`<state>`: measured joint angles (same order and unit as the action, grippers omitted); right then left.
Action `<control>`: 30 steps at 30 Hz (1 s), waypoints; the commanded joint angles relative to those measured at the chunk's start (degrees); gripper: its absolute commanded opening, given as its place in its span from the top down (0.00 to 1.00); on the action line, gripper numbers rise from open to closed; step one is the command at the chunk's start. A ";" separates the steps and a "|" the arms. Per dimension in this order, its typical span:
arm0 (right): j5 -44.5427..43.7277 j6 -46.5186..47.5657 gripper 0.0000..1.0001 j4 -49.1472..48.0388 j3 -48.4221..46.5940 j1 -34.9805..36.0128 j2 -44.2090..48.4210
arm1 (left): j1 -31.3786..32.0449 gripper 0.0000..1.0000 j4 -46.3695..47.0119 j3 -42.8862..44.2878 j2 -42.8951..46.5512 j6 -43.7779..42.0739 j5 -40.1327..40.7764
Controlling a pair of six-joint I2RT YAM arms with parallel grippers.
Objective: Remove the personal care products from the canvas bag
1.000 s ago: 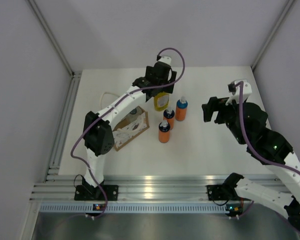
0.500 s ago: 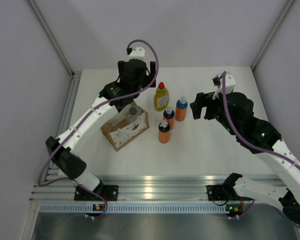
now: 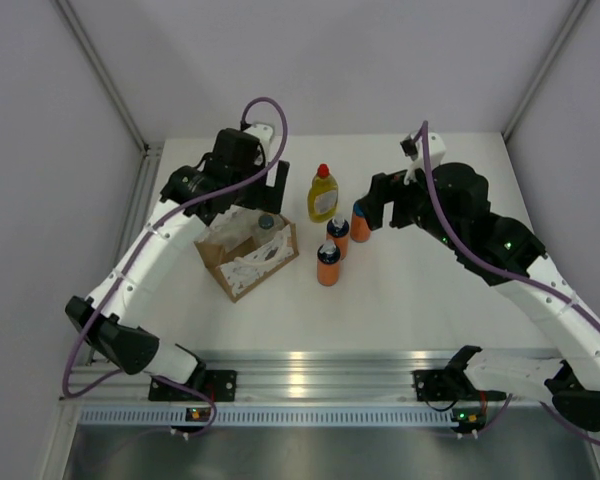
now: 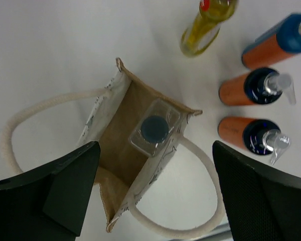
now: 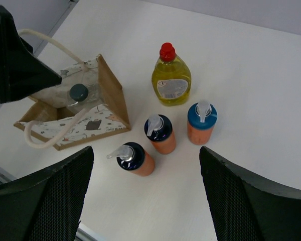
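The canvas bag (image 3: 252,258) stands open at the table's middle left; it also shows in the left wrist view (image 4: 121,125) and the right wrist view (image 5: 85,128). The pale bottle with a dark cap (image 4: 153,129) stands inside it (image 3: 267,222). The yellow bottle with a red cap (image 3: 323,193) and three orange bottles (image 3: 362,218) (image 3: 338,236) (image 3: 328,264) stand on the table right of the bag. My left gripper (image 3: 242,190) hovers above the bag, open and empty. My right gripper (image 3: 390,205) hovers beside the rightmost orange bottle, open and empty.
Grey walls close in the table at the back and both sides. An aluminium rail (image 3: 300,378) runs along the near edge and another (image 3: 130,250) along the left side. The bag's white loop handles (image 4: 20,120) lie out on both sides.
My left gripper has swung left from over the yellow bottle to above the bag. My right gripper has moved left toward the bottles. The yellow bottle now stands free.
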<state>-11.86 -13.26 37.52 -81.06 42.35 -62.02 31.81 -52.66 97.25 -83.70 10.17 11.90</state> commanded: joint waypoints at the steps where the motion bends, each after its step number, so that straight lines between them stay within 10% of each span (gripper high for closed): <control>1: 2.01 -0.63 0.17 0.27 -1.04 -0.95 0.58 | -0.08 0.04 -8.68 -0.13 -0.50 -4.80 -7.68; 30: 2.10 -1.42 0.17 1.68 -1.12 -0.95 1.11 | -6.76 0.24 -0.78 -8.66 -9.28 -5.52 -13.22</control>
<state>-9.56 -14.17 37.85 -81.06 42.33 -62.00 25.52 -56.71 89.06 -92.25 5.37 -2.07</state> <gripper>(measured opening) 0.831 0.763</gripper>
